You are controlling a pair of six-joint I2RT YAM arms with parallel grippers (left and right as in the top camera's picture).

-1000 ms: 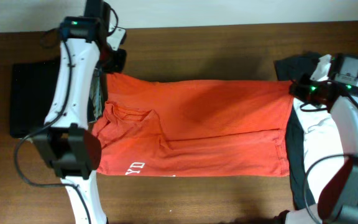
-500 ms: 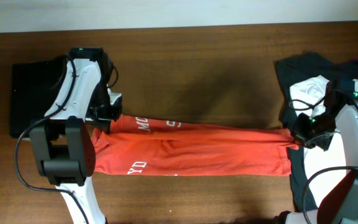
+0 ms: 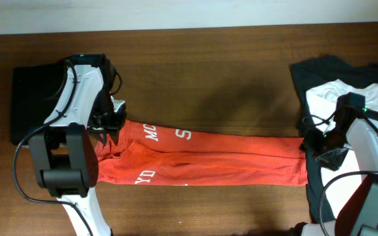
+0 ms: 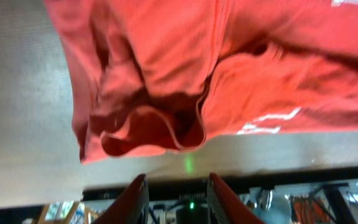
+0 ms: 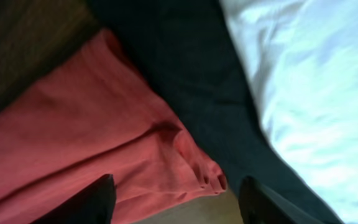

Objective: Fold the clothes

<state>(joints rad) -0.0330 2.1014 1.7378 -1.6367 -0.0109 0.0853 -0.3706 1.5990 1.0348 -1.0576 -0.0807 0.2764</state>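
Note:
The orange-red T-shirt (image 3: 209,160) lies on the table as a long narrow band, its far edge folded over so the white lettering (image 3: 151,134) faces up. My left gripper (image 3: 108,126) hovers at the band's left end by the collar. In the left wrist view its black fingers (image 4: 135,199) stand apart with nothing between them, and the bunched collar (image 4: 160,124) lies just ahead. My right gripper (image 3: 310,145) is at the band's right end. Its dark fingers (image 5: 89,205) are spread wide, with the shirt's hem corner (image 5: 194,165) lying loose between them.
A black folded garment (image 3: 35,105) lies left of the left arm. At the right, a dark garment (image 3: 323,72) and a plain white shirt (image 3: 373,98) lie under and behind the right arm, touching the T-shirt's right end. The wooden table (image 3: 215,72) stretches beyond the band.
Both grippers carried the shirt's far edge toward the near side, folding it into a narrow band, then opened and let go of the cloth.

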